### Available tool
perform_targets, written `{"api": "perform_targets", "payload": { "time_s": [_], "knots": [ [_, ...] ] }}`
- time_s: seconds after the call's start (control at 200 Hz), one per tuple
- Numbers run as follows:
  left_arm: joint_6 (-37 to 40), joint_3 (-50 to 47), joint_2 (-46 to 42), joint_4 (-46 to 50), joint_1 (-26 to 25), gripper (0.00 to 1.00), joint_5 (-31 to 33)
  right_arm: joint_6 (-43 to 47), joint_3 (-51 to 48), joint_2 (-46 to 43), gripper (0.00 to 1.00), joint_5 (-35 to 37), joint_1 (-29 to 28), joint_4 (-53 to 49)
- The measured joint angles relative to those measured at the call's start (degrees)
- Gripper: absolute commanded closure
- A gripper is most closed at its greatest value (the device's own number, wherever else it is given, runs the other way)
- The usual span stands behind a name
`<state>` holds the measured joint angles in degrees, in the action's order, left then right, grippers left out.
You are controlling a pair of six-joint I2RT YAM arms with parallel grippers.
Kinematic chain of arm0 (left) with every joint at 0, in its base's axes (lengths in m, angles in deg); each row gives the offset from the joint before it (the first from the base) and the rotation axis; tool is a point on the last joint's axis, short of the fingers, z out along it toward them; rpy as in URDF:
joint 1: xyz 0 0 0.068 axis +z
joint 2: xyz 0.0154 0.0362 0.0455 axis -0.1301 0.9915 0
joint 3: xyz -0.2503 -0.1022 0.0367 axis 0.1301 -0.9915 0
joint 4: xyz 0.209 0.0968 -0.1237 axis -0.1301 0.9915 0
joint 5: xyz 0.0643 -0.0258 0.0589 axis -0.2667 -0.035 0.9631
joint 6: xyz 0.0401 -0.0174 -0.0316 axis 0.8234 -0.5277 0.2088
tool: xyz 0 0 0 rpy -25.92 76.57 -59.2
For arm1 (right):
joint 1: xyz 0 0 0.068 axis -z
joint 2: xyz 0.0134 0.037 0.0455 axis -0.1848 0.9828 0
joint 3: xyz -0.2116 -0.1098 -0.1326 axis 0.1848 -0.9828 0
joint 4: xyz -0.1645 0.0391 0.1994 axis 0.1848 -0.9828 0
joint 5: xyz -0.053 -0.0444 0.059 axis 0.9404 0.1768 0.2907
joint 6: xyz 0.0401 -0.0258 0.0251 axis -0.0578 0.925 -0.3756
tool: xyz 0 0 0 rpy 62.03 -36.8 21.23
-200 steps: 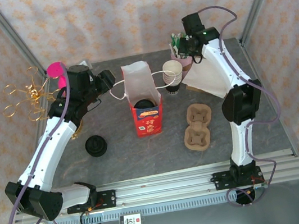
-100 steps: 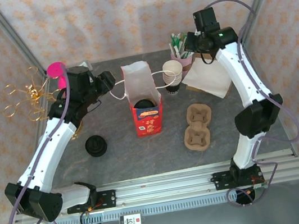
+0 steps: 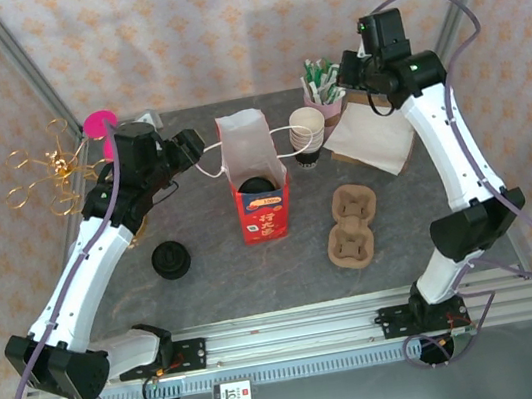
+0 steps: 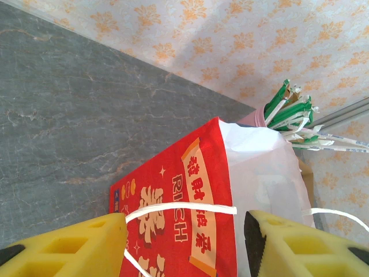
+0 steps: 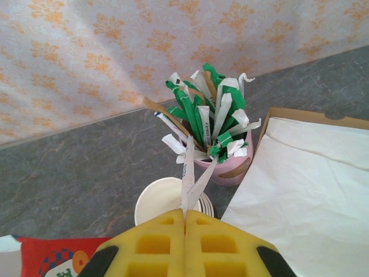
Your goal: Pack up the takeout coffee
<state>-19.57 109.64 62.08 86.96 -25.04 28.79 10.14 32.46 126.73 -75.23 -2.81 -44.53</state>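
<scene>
A red and white paper bag (image 3: 257, 176) stands open mid-table with a black-lidded coffee cup (image 3: 257, 187) inside. My left gripper (image 3: 195, 151) is open at the bag's left side, and the white string handle (image 4: 179, 209) runs across the gap between its yellow fingers (image 4: 63, 248). My right gripper (image 3: 354, 72) hangs above the pink cup (image 5: 228, 167) of green and white sachets. It is shut on two white paper-wrapped sticks (image 5: 193, 176) that stand up from its fingertips.
A stack of white paper cups (image 3: 307, 129) stands right of the bag. White napkins on brown card (image 3: 373, 137) lie at the back right. A cardboard cup carrier (image 3: 351, 226) lies front right, a black lid (image 3: 169, 260) front left, and a gold wire ornament (image 3: 44, 174) far left.
The right arm has risen and swung right, away from the pink cup, carrying the wrapped sticks. The left arm has barely shifted.
</scene>
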Motion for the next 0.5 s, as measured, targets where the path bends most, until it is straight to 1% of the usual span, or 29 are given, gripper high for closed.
{"api": "perform_targets", "payload": {
  "time_s": [0.295,0.315,0.42,0.5],
  "knots": [
    [-0.2,0.0,0.0,-0.5,0.0,0.42,-0.2,0.0,4.5,9.9,0.92,0.6,0.0,0.2],
    [-0.2,0.0,0.0,-0.5,0.0,0.42,-0.2,0.1,4.7,10.6,0.91,0.6,0.0,0.2],
    [-0.2,0.0,0.0,-0.6,0.0,0.42,-0.2,0.6,6.6,14.3,0.72,0.6,0.0,0.0],
    [-0.2,0.0,0.0,-0.6,0.0,0.42,-0.2,0.5,6.7,15.7,0.65,0.6,0.0,-0.1]
  ]
}}
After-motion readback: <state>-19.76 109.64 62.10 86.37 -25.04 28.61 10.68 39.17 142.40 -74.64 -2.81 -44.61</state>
